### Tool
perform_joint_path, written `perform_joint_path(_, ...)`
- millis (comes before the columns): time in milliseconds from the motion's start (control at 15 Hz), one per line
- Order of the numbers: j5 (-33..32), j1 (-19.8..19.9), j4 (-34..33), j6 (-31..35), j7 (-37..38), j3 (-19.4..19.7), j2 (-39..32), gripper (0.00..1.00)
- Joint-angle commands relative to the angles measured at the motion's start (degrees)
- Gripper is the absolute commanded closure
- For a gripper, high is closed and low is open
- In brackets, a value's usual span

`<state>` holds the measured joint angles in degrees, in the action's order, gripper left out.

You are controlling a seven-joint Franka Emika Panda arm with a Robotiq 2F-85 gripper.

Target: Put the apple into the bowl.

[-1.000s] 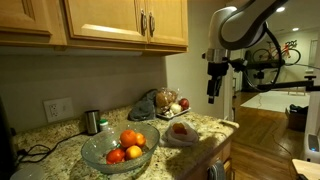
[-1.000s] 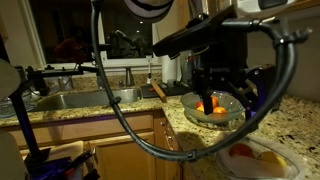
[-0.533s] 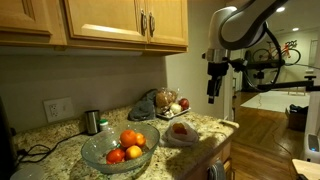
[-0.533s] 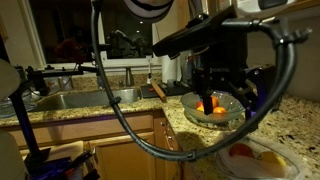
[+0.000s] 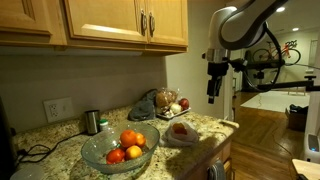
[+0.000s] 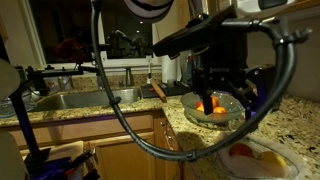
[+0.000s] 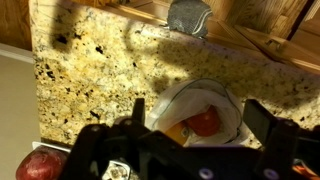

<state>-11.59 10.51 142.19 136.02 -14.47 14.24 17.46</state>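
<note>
The dark red apple (image 5: pixel 184 103) sits at the back of the granite counter next to a pale bulb (image 5: pixel 175 108); it also shows at the bottom left of the wrist view (image 7: pixel 40 165). The clear glass bowl (image 5: pixel 94 154) stands further along the counter and holds orange and red fruits; it also shows in an exterior view (image 6: pixel 192 112). My gripper (image 5: pixel 212 92) hangs high above the counter's end, open and empty. In the wrist view its fingers (image 7: pixel 200 118) frame the small white dish, not the apple.
A small white dish (image 5: pixel 168 138) near the counter's front edge holds a red-orange round fruit (image 7: pixel 205 122) and a yellow piece (image 7: pixel 175 130). A metal cup (image 5: pixel 92 122) stands by the wall. Wall cabinets hang above. A sink (image 6: pixel 75 100) lies beyond the bowl.
</note>
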Motion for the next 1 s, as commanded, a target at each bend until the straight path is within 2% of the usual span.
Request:
perform_joint_path(0,0.2,0.4,-0.1,-0.1,-0.1,-0.5,0.0,0.00)
perform_joint_path(800,0.3,0.4,-0.7,-0.1,-0.4,-0.5,-1.4,0.00)
perform_joint_path(933,1.2,-0.2,-0.9,1.3,-2.9,0.1,-2.1,0.00)
